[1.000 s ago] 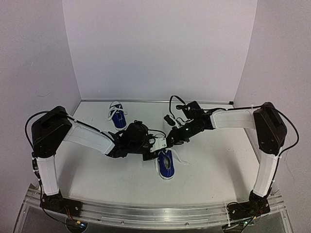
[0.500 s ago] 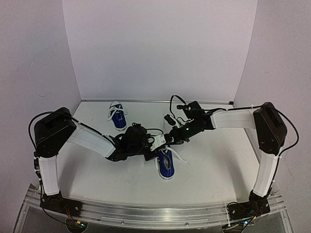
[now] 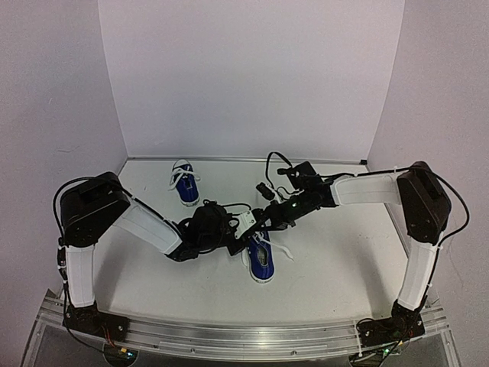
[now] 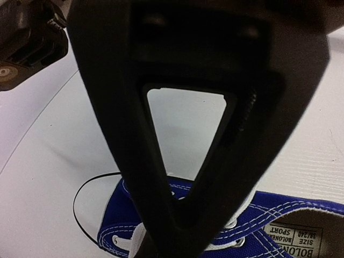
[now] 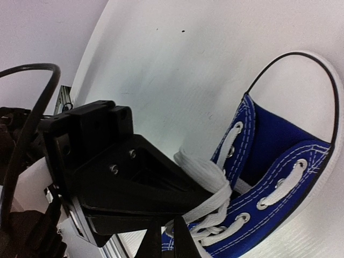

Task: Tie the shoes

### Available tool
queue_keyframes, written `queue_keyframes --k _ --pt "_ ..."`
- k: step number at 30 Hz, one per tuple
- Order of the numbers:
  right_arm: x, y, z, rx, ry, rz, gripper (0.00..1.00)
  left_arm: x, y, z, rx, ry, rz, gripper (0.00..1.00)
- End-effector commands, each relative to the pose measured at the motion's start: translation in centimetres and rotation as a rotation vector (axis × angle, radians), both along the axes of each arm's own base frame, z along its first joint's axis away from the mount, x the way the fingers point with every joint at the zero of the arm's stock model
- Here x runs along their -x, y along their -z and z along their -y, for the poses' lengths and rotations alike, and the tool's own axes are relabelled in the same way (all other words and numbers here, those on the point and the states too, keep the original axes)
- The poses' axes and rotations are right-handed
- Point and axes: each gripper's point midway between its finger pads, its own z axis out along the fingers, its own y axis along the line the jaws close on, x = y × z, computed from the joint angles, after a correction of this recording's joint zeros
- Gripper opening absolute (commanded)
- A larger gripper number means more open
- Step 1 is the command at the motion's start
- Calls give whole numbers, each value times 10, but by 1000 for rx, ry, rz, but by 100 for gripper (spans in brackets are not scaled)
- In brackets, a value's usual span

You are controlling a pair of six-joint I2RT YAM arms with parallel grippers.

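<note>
My left gripper is clamped shut on a white lace of the near shoe, which sits on the table between the arms. The other shoe lies near the back wall. The right gripper hovers just beside the lace, and I cannot tell if it is open. Pulling too hard could drag the light shoe or slip the lace free

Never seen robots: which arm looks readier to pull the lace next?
Likely the left pincer: it looks shut on the white lace of the blue canvas sneaker; the right pincer shows no clear grip.
</note>
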Motion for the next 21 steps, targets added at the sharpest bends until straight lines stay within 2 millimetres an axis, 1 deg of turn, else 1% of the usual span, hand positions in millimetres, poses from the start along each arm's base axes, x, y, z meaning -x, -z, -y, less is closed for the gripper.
queue_keyframes --k 1,3,7,11,14,17,19,21 --pt "16 -10 -9 -76 -66 -23 14 -9 -7 -2 62 -40 17 0" --pt "15 -13 -5 -75 -59 -10 19 -8 -7 -3 60 -37 23 0" --pt "-8 -23 17 -72 23 24 27 -7 -6 -5 54 -33 31 0" --pt "-30 -32 34 -56 102 66 30 -6 -2 -6 44 -29 36 0" --pt "-41 -26 40 -26 150 70 31 -6 -1 -7 37 -28 40 0" --pt "-48 -4 41 19 180 35 30 -6 -1 -6 36 -27 40 0" --pt "-48 9 41 41 182 12 27 -6 0 -6 34 -26 40 0" --pt "-45 17 38 52 172 1 23 -6 -1 -7 32 -24 44 0"
